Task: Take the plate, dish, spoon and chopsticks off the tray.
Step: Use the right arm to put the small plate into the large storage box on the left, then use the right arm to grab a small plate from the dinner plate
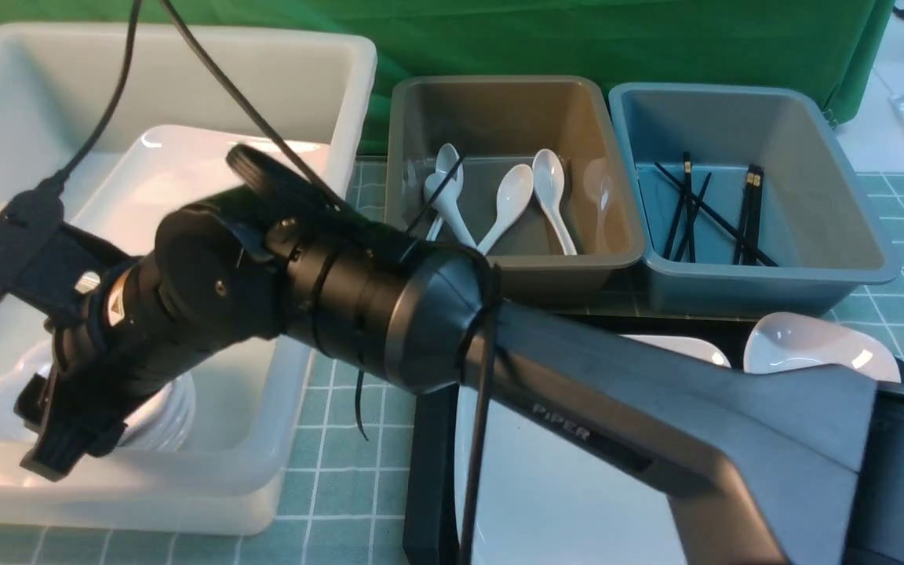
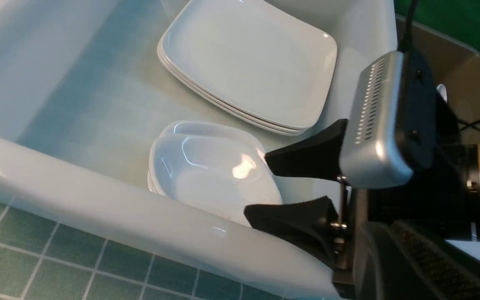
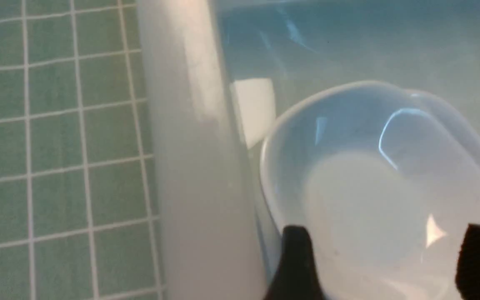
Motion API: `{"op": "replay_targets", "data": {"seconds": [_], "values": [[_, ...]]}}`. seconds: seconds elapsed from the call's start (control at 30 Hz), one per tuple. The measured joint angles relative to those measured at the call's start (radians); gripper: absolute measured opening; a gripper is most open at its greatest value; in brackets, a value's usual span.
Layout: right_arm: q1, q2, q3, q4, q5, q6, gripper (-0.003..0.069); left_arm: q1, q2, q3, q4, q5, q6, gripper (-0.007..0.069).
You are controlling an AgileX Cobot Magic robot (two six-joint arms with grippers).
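The right arm [image 1: 577, 392] reaches from 4 o'clock across the green gridded mat [image 1: 342, 439] into the white tub [image 1: 146, 494] at 9 o'clock. There the right gripper [image 2: 256, 185] hangs with its jaws spread wide over the dish [image 2: 215, 171] and grips nothing. The dish sits on top of a short stack of similar small dishes in the tub's near corner, close against the tub wall, with one black fingertip just beside its rim. A stack of square white plates [image 2: 248, 62] lies at 12 o'clock from it in the same tub. The left gripper does not show clearly in any view; it is closed. At 5 o'clock the black tray [image 1: 428, 471] carries the plate [image 1: 546, 518], largely hidden under the arm. Another dish [image 1: 805, 349] shows at the plate's far right edge. A brown tub [image 1: 515, 102] at 12 o'clock holds white spoons [image 1: 515, 196]. A blue tub [image 1: 734, 118] at 1 o'clock holds loose black sticks [image 1: 687, 204].
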Motion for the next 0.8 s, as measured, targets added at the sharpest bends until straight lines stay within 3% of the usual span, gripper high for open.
{"op": "replay_targets", "data": {"seconds": [0.1,0.2,0.27,0.3,0.33,0.37,0.43,0.5,0.53,0.63,0.67,0.73,0.8], "values": [[0.001,-0.086,0.0,-0.105,0.116,0.074,0.0539,0.0,0.0,0.0,0.001,0.0,0.002,0.0011],[0.001,-0.181,-0.001,-0.265,0.243,0.158,0.0474,0.0,0.0,0.0,0.002,0.005,0.049,0.0011],[-0.003,-0.231,-0.003,-0.379,0.326,0.215,0.0367,0.0,0.001,0.0,-0.001,0.008,0.083,0.0011],[-0.003,-0.231,-0.005,-0.396,0.357,0.222,0.0347,0.0,0.001,0.0,-0.002,0.008,0.088,0.0011],[-0.021,-0.287,-0.004,-0.511,0.461,0.276,0.0183,0.0,0.007,0.0,-0.005,0.014,0.106,0.0011],[-0.044,-0.324,0.007,-0.555,0.476,0.304,0.0118,0.0,0.013,0.0,-0.012,0.016,0.117,0.0011],[-0.102,-0.402,0.047,-0.582,0.476,0.328,0.0058,0.0,0.037,0.0,-0.037,0.023,0.151,0.0011],[-0.149,-0.461,0.092,-0.57,0.476,0.341,0.0041,0.0,0.061,0.0,-0.064,0.023,0.183,0.0011],[-0.239,-0.568,0.201,-0.532,0.476,0.348,0.003,0.0,0.098,0.0,-0.104,0.035,0.238,0.0011],[-0.329,-0.669,0.332,-0.495,0.476,0.348,0.0027,0.0,0.141,0.0,-0.145,0.051,0.288,0.0011],[-0.415,-0.762,0.483,-0.483,0.475,0.349,0.003,0.0,0.178,0.0,-0.175,0.063,0.326,0.0011],[-0.485,-0.806,0.574,-0.479,0.472,0.351,0.0046,0.0,0.209,0.0,-0.194,0.07,0.349,0.0011],[-0.653,-0.895,0.837,-0.476,0.426,0.351,0.0118,0.0,0.254,0.0,-0.218,0.074,0.386,0.0011]]}}
